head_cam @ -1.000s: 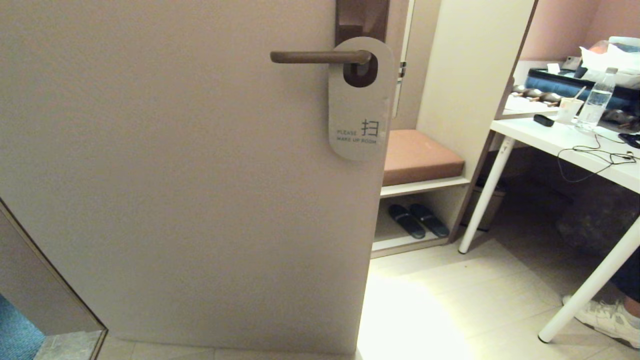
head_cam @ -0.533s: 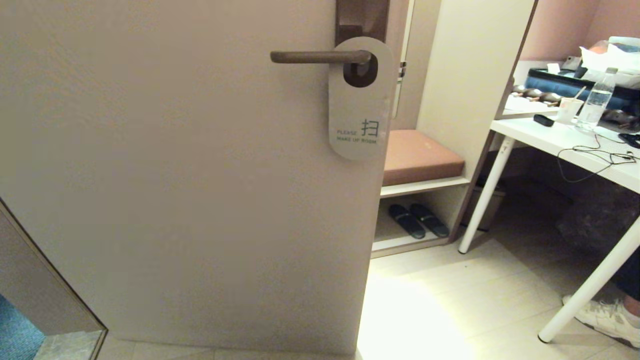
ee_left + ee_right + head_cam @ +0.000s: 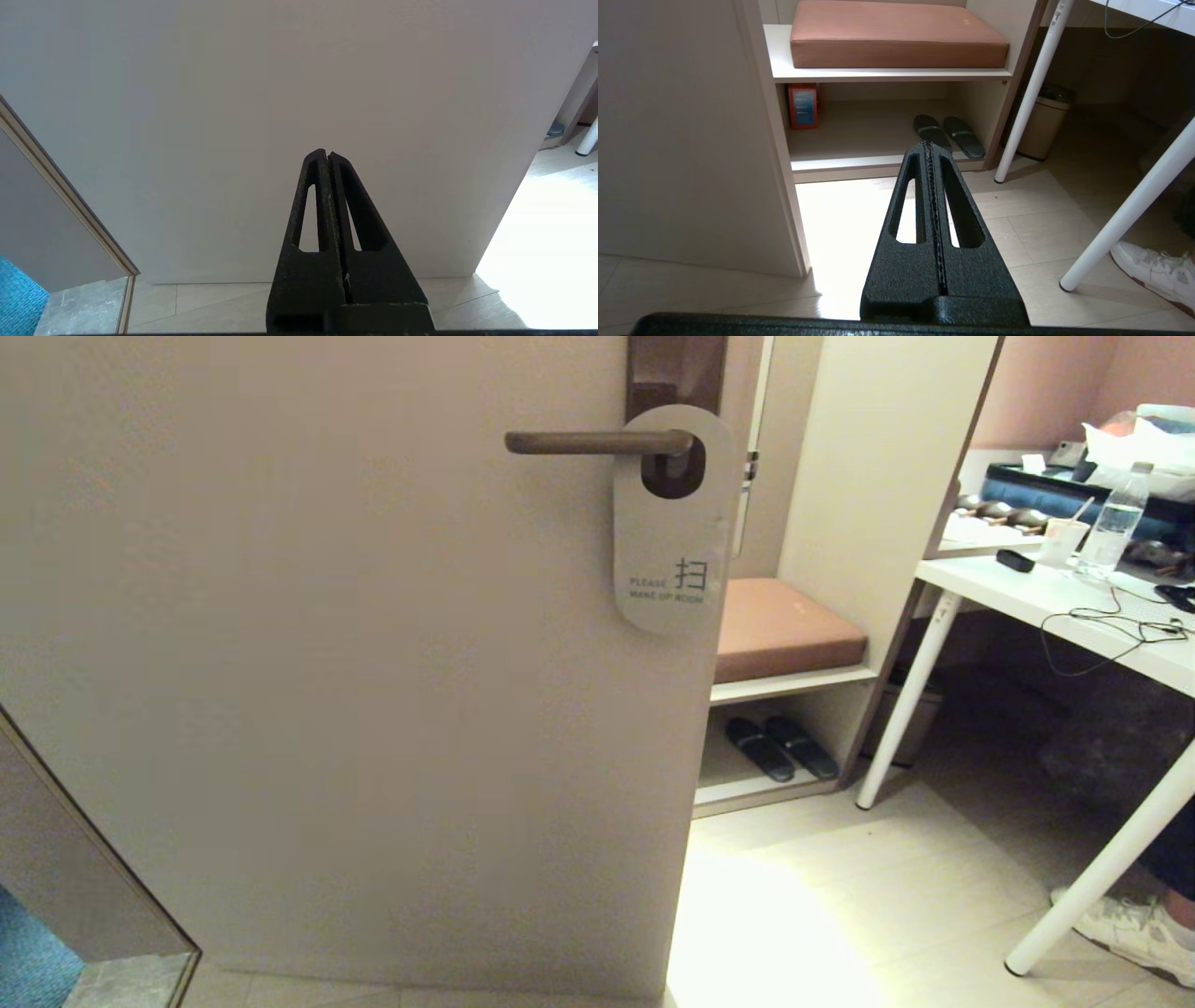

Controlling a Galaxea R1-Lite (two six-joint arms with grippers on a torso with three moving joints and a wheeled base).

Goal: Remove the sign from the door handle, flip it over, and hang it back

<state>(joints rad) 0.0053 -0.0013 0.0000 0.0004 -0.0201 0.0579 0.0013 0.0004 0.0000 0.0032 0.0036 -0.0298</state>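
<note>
my left gripper (image 3: pixel 328 156) is low down, close to the bare door (image 3: pixel 299 116), and its two fingers are pressed together with nothing in them. my right gripper (image 3: pixel 929 147) is low too, squeezed shut on nothing, pointing at the slippers (image 3: pixel 948 133) on the bottom shelf. the sign (image 3: pixel 674 523) is far above both of them. it hangs on the door handle (image 3: pixel 593 442), pale side out, saying "please make up room".
</note>
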